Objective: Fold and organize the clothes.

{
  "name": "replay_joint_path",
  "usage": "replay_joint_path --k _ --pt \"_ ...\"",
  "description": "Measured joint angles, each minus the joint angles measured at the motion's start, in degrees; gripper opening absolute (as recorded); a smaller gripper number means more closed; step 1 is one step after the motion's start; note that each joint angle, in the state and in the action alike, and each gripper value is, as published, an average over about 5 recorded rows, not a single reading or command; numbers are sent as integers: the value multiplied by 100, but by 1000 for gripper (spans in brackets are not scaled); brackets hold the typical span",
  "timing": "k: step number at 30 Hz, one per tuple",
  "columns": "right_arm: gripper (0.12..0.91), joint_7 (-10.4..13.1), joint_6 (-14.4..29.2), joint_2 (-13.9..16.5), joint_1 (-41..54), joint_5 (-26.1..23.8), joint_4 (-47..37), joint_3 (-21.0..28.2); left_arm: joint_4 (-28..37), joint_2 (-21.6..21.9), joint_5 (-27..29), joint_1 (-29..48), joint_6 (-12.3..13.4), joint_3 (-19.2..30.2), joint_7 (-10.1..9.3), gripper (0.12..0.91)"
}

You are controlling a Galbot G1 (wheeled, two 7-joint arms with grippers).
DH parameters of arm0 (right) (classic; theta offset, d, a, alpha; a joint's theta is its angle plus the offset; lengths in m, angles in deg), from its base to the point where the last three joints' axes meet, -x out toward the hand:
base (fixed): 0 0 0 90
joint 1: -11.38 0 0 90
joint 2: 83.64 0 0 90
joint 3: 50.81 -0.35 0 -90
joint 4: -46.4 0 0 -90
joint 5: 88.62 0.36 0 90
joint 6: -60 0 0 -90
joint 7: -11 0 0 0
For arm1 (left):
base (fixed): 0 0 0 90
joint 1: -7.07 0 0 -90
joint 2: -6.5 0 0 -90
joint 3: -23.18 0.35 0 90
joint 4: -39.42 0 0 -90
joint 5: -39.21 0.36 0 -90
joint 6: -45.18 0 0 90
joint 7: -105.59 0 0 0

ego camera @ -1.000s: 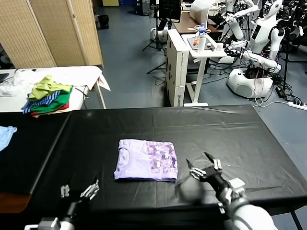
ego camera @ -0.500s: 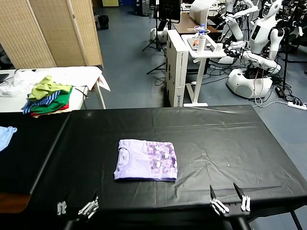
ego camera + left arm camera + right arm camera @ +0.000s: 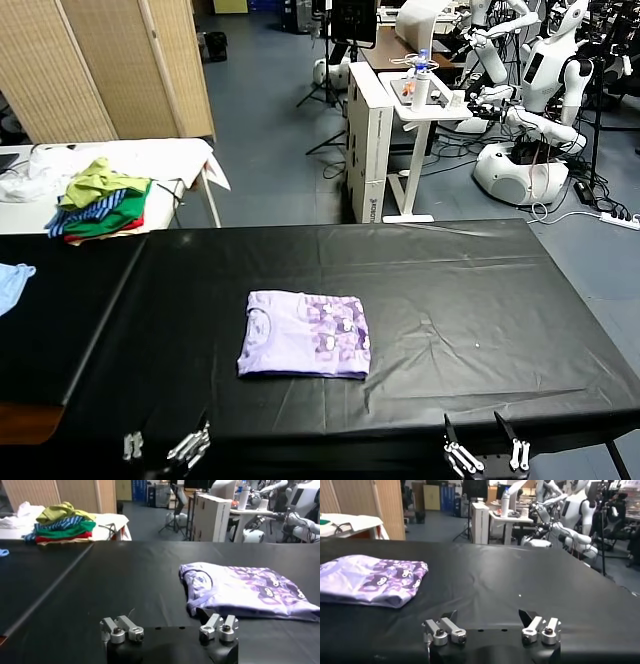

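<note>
Both wide-open end effectors, left (image 3: 160, 446) and right (image 3: 485, 456), withdrawn from folded rectangular cotton T-shirt (image 3: 304, 334).

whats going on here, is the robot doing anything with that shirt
Nothing is being handled right now. The lavender T-shirt lies folded into a neat rectangle in the middle of the black table, with nothing touching it. The left gripper and the right gripper both sit at the near edge of the table, jaws open and empty, well clear of the shirt. The folding looks finished.
</note>
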Motion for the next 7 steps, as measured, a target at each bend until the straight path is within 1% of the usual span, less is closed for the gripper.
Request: replay_joint_path --k 7 --pt "907 0 1 -5 -22 -1 2 -1 -5 -4 13 -7 -15 1 13 907"
